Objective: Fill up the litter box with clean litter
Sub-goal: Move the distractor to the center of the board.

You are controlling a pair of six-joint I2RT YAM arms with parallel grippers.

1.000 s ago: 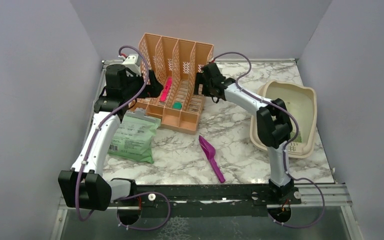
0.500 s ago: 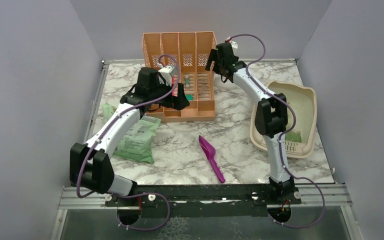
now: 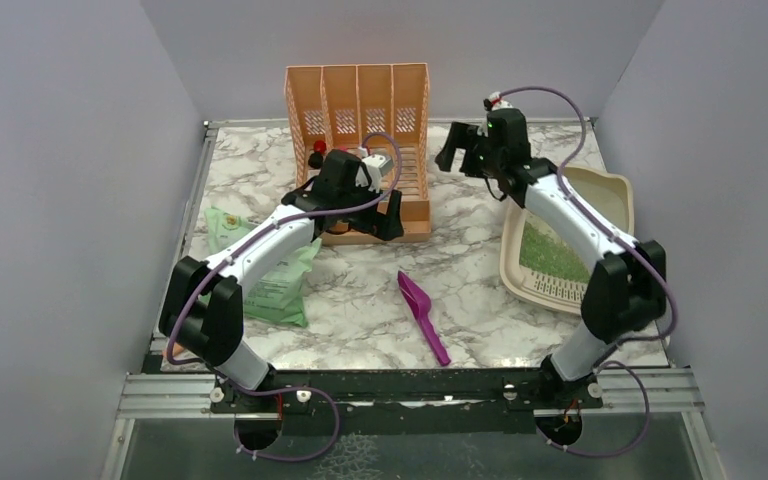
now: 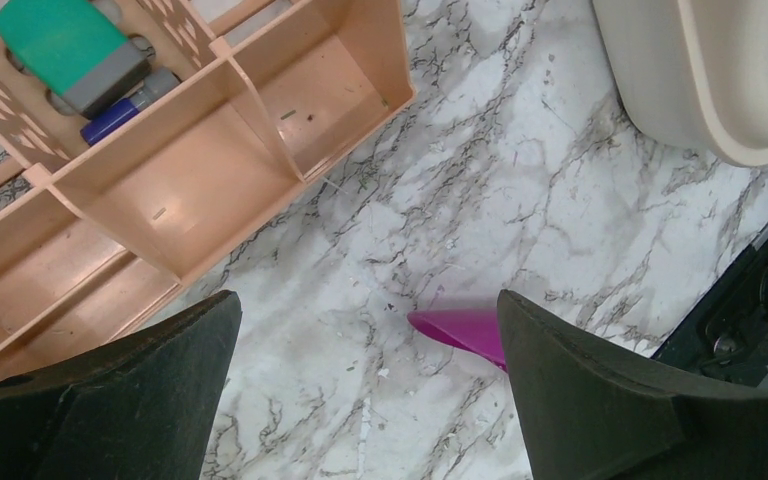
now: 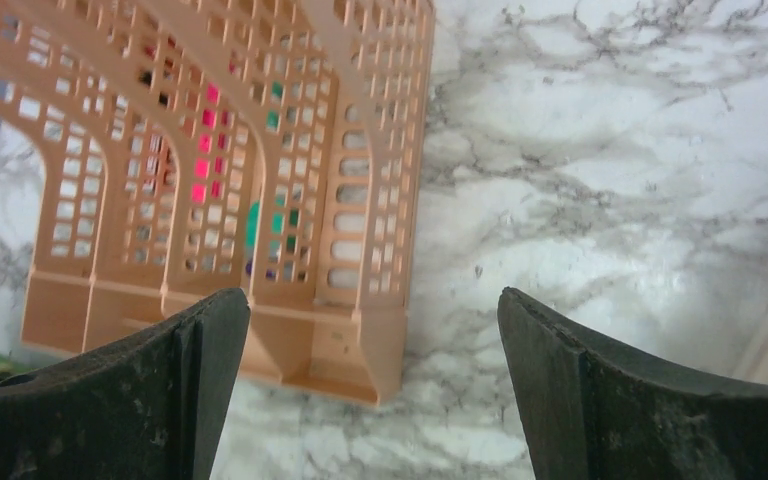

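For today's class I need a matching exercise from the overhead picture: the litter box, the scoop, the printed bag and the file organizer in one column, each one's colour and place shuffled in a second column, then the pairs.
Column A
1. litter box
2. scoop
3. printed bag
4. file organizer

Column B
a. purple, lying in the middle towards the front
b. peach, standing at the back
c. beige, on the right side
d. pale green, lying on the left side

Pairs: 1-c, 2-a, 3-d, 4-b
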